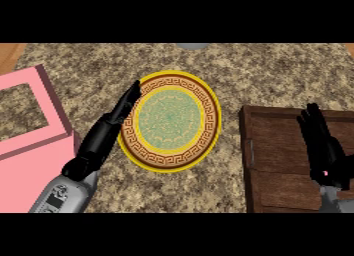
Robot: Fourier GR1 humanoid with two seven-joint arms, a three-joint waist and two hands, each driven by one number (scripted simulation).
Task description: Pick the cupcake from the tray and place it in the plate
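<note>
Left hand (106,131) skirts plate (169,121) rim, fingers straight.

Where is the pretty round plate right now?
In the head view, the plate lies mid-counter, with the left hand along its left rim and the brown tray to its right.

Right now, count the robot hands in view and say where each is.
2. The left robot hand lies with straight fingers along the left rim of the plate. The right robot hand is over the brown tray, fingers straight. No cupcake shows.
</note>
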